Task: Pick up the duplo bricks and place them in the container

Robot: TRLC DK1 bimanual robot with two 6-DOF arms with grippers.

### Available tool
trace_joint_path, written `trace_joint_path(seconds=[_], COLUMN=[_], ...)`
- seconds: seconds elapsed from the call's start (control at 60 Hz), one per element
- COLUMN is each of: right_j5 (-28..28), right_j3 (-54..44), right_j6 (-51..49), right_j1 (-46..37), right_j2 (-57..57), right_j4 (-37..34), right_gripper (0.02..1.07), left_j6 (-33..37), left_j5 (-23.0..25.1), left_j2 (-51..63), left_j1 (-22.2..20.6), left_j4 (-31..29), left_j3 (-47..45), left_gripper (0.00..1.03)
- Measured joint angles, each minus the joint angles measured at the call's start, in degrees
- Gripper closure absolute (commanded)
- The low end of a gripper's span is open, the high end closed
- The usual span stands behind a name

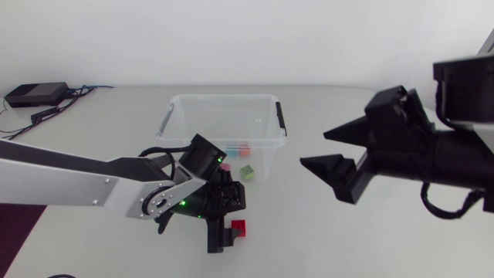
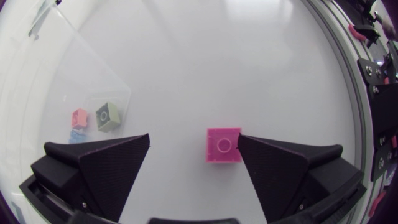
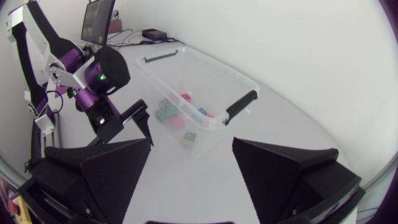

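Observation:
A red brick [image 1: 240,228] lies on the white table in front of the clear container [image 1: 179,104]. My left gripper [image 1: 226,234] hangs over it, open. In the left wrist view the brick [image 2: 223,144] looks pink and sits between the fingers of the left gripper [image 2: 194,140], close beside one finger and well apart from the other. My right gripper [image 1: 315,149] is raised high at the right, open and empty. From the right wrist, the right gripper [image 3: 193,162] looks down on the container [image 3: 244,103], which holds several small bricks [image 3: 177,119].
Inside the container lie a pink brick [image 1: 243,147], a blue brick [image 1: 231,153] and a green brick [image 1: 247,171]. Black handles [image 1: 281,117] sit on its short sides. A black box with cables [image 1: 35,94] rests at the far left corner.

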Motion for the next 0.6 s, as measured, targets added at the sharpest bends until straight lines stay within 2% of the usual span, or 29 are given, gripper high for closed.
trace_joint_path(seconds=[0.267, 0.4, 0.6], right_j5=[-4.72, -8.46, -9.27], right_j3=[-12.17, -13.68, -13.68], right_j6=[-1.51, -2.82, -4.02], right_j1=[-5.66, -10.86, -11.72], right_j2=[-11.45, -11.76, -11.78], right_j4=[-2.34, -2.95, -3.23], right_gripper=[0.11, 0.11, 0.11], left_j6=[1.55, 1.68, 1.66], left_j5=[-0.28, -0.28, -0.28], left_j2=[4.55, 4.61, 4.02], left_j1=[0.00, -0.22, -0.26], left_j4=[-6.56, -8.00, -8.17], left_j3=[4.59, 4.68, 5.90], left_gripper=[0.10, 0.10, 0.08])
